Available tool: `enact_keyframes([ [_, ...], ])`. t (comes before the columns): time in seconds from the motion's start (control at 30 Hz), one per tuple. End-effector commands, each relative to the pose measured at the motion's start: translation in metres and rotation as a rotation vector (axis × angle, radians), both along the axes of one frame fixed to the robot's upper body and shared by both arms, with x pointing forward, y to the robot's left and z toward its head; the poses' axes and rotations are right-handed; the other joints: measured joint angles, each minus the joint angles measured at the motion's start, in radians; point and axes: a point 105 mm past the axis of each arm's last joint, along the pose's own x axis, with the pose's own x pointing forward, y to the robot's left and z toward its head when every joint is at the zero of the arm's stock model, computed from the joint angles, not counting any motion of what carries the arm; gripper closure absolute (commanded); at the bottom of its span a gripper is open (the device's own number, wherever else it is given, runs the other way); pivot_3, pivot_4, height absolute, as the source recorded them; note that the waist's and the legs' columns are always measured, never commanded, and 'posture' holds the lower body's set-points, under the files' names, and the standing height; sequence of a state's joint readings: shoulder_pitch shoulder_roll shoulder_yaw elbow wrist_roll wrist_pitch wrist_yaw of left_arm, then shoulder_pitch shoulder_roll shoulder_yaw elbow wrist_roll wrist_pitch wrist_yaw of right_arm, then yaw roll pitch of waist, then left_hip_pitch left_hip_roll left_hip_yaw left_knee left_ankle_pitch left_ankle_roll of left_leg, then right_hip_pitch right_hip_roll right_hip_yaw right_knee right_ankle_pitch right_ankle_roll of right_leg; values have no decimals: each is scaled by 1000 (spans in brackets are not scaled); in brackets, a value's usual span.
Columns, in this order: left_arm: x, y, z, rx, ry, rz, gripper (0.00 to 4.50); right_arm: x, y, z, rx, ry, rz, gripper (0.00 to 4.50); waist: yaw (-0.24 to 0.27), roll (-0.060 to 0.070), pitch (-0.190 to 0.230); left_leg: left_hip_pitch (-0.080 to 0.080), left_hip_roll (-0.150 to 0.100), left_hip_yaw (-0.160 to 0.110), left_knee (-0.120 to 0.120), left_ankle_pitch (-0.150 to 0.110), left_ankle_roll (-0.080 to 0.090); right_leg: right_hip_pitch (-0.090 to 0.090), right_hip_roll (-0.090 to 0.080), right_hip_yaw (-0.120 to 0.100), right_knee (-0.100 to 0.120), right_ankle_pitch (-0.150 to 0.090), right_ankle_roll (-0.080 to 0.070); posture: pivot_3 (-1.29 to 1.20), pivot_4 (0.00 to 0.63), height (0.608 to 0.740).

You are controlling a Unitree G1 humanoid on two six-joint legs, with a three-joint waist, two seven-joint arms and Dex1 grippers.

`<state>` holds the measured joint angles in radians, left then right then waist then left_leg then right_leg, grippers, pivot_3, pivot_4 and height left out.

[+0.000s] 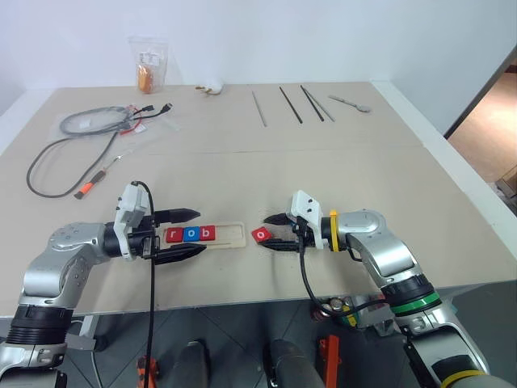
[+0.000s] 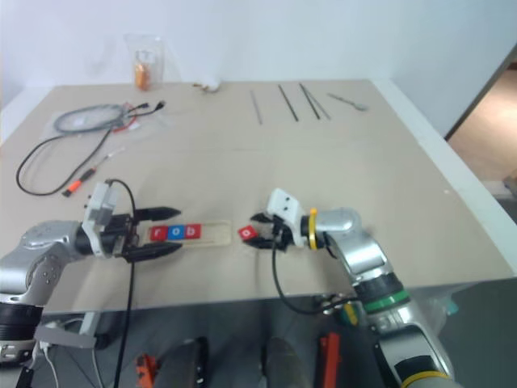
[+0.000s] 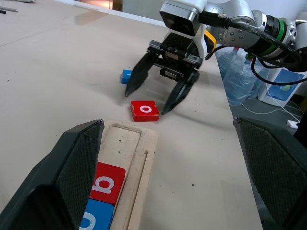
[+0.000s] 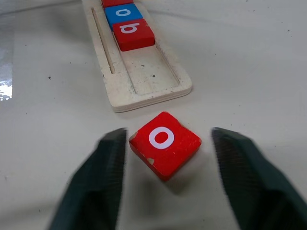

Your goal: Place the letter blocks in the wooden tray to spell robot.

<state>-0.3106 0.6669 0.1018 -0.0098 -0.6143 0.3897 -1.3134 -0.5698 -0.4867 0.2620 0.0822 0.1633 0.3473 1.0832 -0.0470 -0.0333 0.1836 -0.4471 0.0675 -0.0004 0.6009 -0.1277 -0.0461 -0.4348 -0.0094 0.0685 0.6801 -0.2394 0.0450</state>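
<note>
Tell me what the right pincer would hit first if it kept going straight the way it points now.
Most likely the red o block, lying on the table between the right pincer fingers; just beyond it comes the empty end of the wooden tray.

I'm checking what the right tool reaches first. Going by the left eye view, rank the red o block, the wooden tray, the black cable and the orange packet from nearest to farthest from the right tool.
1. Red o block, between the right tool's fingers.
2. Wooden tray, just beyond the block, toward the robot's left.
3. Black cable, far left of the table.
4. Orange packet, at the table's back edge.
</note>
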Motion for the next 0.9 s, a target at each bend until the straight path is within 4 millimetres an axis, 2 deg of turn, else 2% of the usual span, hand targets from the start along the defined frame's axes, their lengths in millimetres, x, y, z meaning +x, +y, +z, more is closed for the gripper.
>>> enact_keyframes([
  [0.03,0,1,5,-8,-35,4,0,-3,4,15,36,-49,21,2114,0,0,0,0,0,0,0,0,0,0,0,0,0,0,0,0,150,740],
  [0.07,0,1,6,-8,-35,5,0,-4,4,16,37,-48,22,2114,0,0,0,0,0,0,0,0,0,0,0,0,0,0,0,0,150,740],
  [0.13,1,1,6,-8,-36,5,0,-4,4,16,36,-44,22,2729,0,0,0,0,0,0,0,0,0,0,0,0,0,0,0,0,150,740],
  [0.17,1,1,6,-9,-36,4,0,-5,3,15,32,-38,26,2729,0,0,0,0,0,0,0,0,0,0,0,0,0,0,0,0,150,740],
  [0.2,1,1,6,-9,-37,4,0,-5,3,15,27,-35,25,3285,0,0,0,0,0,0,0,0,0,0,0,0,0,0,0,0,150,740],
  [0.23,1,1,6,-10,-37,4,0,-4,2,14,23,-29,17,3448,0,0,0,0,0,0,0,0,0,0,0,0,0,0,0,0,150,740],
  [0.5,2,0,6,-9,-37,0,0,4,-9,25,50,-13,-10,3448,0,0,0,0,0,0,0,0,0,0,0,0,0,0,0,0,150,740],
  [0.53,2,0,6,-9,-37,0,0,5,-10,28,61,-13,-10,2905,0,0,0,0,0,0,0,0,0,0,0,0,0,0,0,0,150,740],
  [0.63,2,0,6,-8,-37,2,0,3,-9,32,78,-5,10,1949,0,0,0,0,0,0,0,0,0,0,0,0,0,0,0,0,150,740],
  [0.8,3,1,6,-7,-35,7,0,5,-10,24,32,-3,10,65,0,0,0,0,0,0,0,0,0,0,0,0,0,0,0,0,150,740],
  [0.9,3,2,6,-7,-34,9,0,5,-8,18,13,21,33,20,0,0,0,0,0,0,0,0,0,0,0,0,0,0,0,0,150,740],
])
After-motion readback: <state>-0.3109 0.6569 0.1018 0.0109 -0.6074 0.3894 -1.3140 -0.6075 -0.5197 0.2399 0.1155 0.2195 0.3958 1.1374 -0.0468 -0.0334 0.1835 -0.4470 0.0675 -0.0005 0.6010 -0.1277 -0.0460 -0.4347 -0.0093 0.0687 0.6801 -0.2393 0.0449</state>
